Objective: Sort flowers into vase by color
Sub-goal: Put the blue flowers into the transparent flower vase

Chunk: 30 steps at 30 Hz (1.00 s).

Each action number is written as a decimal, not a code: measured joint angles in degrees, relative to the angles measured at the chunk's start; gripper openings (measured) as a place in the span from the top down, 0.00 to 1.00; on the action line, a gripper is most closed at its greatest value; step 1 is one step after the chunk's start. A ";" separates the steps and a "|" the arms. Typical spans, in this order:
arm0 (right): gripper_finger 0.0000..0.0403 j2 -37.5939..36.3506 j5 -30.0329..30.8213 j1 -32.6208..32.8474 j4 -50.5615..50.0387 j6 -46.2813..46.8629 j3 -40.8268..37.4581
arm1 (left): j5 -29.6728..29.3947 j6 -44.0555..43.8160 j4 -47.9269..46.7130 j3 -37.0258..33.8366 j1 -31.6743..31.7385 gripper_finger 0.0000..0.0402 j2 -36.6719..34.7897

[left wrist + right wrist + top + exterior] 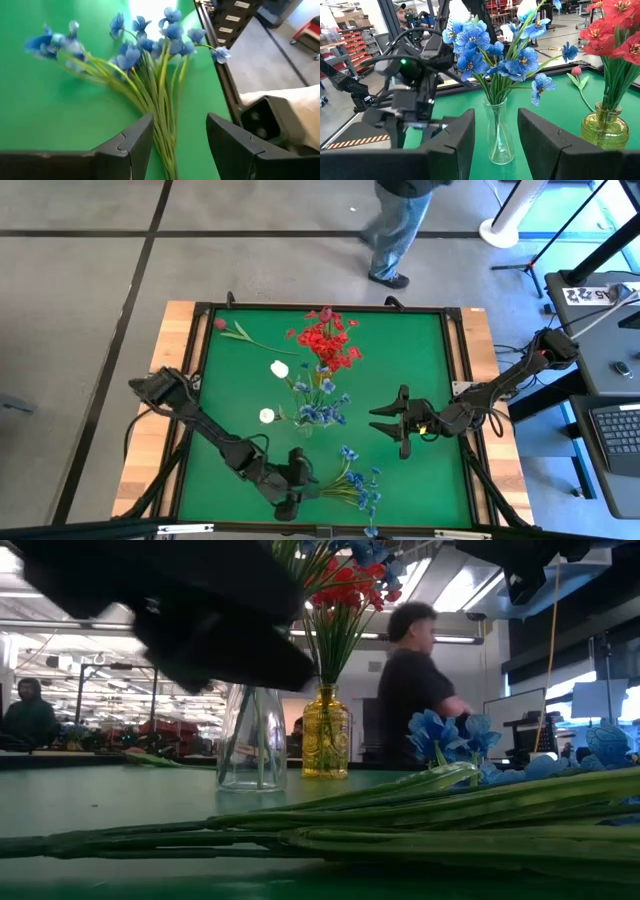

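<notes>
A bunch of blue flowers point(355, 480) lies flat on the green table near its front edge, stems pointing left. My left gripper point(180, 120) is open just above the stem ends point(165, 142), one finger on either side, apart from them. A clear vase point(499, 132) mid-table holds more blue flowers point(322, 410); two white buds point(280, 367) show to its left. A yellow vase point(605, 130) behind it holds red flowers point(325, 340). A pink bud point(222, 324) lies on its side at the far left. My right gripper point(375, 420) hangs open to the right of the clear vase, pointing at it.
A raised dark rim point(455, 380) frames the table. The green surface between the lying bunch and the clear vase is bare point(240, 380). A person point(410, 690) walks in the room beyond the far edge. The lying stems point(400, 820) fill the foreground of the low view.
</notes>
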 joint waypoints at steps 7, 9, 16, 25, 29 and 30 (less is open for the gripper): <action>0.64 0.00 0.00 0.00 -0.05 0.11 0.00 | 2.64 1.77 -2.52 3.84 2.32 0.56 4.45; 0.64 0.00 0.00 0.00 -0.09 0.11 0.00 | 3.51 0.57 -3.89 3.84 2.60 0.56 4.91; 0.64 0.00 0.05 0.00 -0.63 0.11 0.00 | 6.42 -0.22 -5.50 3.86 1.67 0.56 5.10; 0.64 0.00 0.15 0.00 -0.70 0.09 0.00 | 4.71 -0.42 -7.74 3.86 1.09 0.56 5.41; 0.64 0.00 0.15 0.00 -0.70 0.15 0.00 | 2.74 -0.32 -9.27 3.86 1.11 0.56 5.41; 0.64 0.00 0.15 0.00 -0.70 0.15 0.00 | 2.67 -0.20 -9.52 3.86 1.11 0.56 5.41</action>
